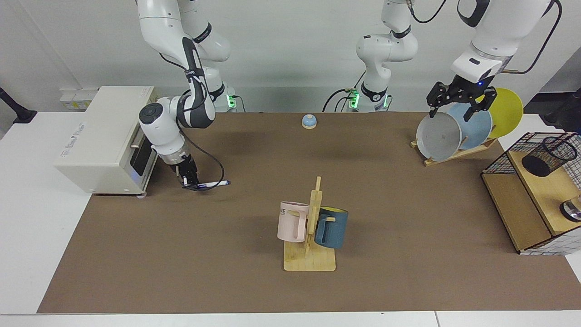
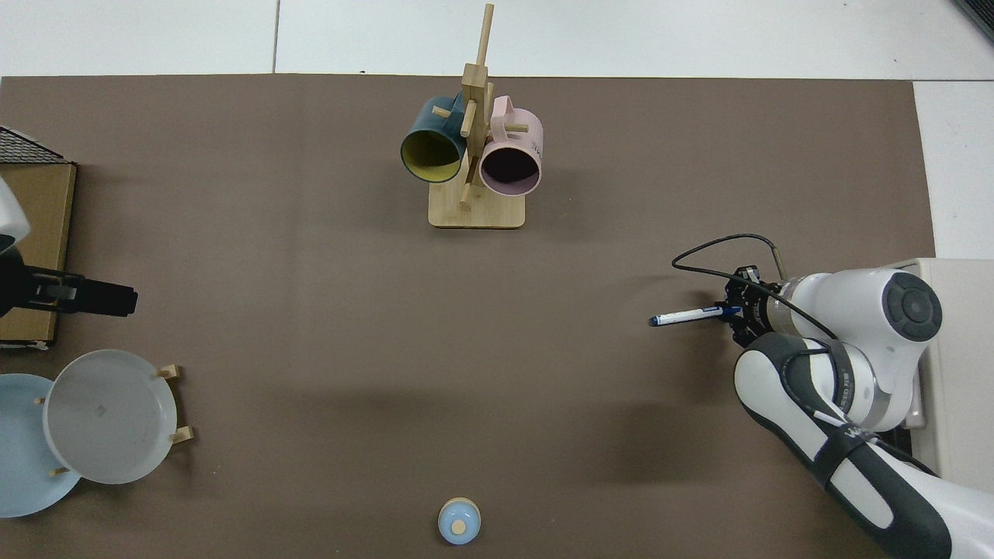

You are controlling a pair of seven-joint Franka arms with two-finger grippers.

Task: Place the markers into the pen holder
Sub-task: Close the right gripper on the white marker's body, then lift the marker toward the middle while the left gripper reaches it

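The marker (image 1: pixel 214 184) (image 2: pixel 687 316), slim and white with blue ends, lies level at the brown mat near the white box. My right gripper (image 1: pixel 190 182) (image 2: pixel 735 312) is shut on its blue end, and the rest of the pen points toward the table's middle. The pen holder (image 1: pixel 549 156), a black mesh cup, stands on top of the wire-and-wood shelf (image 1: pixel 522 213) on my left side of the table; in the top view it is out of sight. My left gripper (image 1: pixel 457 105) (image 2: pixel 116 298) hangs open above the plate rack and waits.
A white box (image 1: pixel 102 136) stands close behind the right arm. A wooden mug tree (image 1: pixel 312 236) with a pink mug (image 1: pixel 292 221) and a blue mug (image 1: pixel 332 227) is mid-table. Plates (image 1: pixel 439 136) lean in a rack; a small blue bell (image 1: pixel 309 121) sits at the back.
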